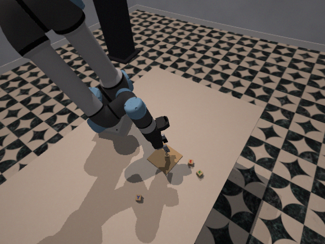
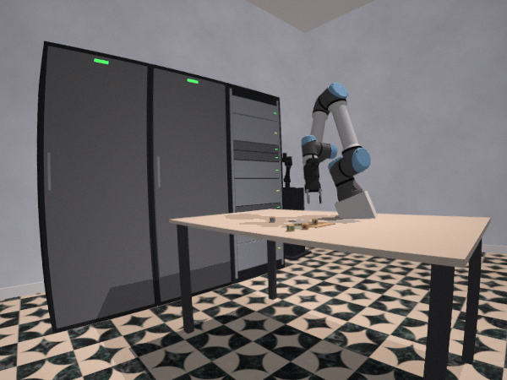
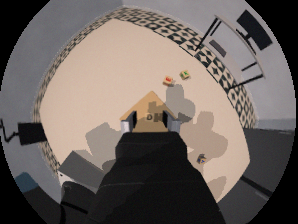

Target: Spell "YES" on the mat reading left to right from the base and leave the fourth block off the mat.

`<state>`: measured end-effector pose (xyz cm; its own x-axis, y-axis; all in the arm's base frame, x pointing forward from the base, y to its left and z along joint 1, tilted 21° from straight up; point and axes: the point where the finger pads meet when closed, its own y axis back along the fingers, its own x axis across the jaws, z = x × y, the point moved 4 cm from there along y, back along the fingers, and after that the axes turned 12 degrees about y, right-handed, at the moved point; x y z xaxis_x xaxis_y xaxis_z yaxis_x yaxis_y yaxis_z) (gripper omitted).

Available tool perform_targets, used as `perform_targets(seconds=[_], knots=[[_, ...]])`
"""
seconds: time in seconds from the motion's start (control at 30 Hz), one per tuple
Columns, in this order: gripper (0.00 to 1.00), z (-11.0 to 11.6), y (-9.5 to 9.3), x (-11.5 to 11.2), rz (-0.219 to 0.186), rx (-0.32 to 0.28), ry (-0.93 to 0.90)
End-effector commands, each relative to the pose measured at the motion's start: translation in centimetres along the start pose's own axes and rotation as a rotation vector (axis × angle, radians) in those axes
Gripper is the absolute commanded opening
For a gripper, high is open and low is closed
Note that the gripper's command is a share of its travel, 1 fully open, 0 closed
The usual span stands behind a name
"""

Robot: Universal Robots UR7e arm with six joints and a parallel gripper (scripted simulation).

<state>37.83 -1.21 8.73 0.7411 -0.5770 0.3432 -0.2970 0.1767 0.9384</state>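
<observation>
The tan mat (image 1: 155,159) (image 2: 324,225) (image 3: 151,98) lies flat. A wooden block (image 1: 167,155) (image 2: 314,221) (image 3: 149,117) sits on it; its dark letter is unclear. The red E block (image 1: 190,162) (image 2: 305,226) (image 3: 168,80) lies off the mat, near one corner. A block with a green letter (image 1: 200,173) (image 2: 290,227) (image 3: 185,74), unclear, lies just beyond it. The blue Y block (image 1: 138,197) (image 2: 272,219) (image 3: 201,159) lies off the mat, apart from the others. My gripper (image 1: 166,145) (image 2: 314,201) (image 3: 149,116) is open and empty, above the mat and its block.
The pale table (image 1: 216,122) (image 2: 401,232) (image 3: 100,70) carries the mat and blocks. Its edge runs beyond the red and green blocks. Arm shadows fall across the mat and around the Y block. Dark cabinets (image 2: 101,169) stand behind the table in the exterior view.
</observation>
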Motion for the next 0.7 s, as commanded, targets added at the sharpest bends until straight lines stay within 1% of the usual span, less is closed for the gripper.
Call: perform_targets(seconds=[0.0, 0.23, 0.43, 0.53, 0.67], knots=[[1.00, 0.0, 0.1, 0.1, 0.003, 0.002, 0.000], [1.00, 0.0, 0.1, 0.1, 0.003, 0.001, -0.001], [1.00, 0.3, 0.2, 0.8, 0.005, 0.002, -0.001], [1.00, 1.0, 0.2, 1.8, 0.002, 0.001, -0.001], [1.00, 2.7, 0.3, 4.0, -0.003, -0.001, 0.000]])
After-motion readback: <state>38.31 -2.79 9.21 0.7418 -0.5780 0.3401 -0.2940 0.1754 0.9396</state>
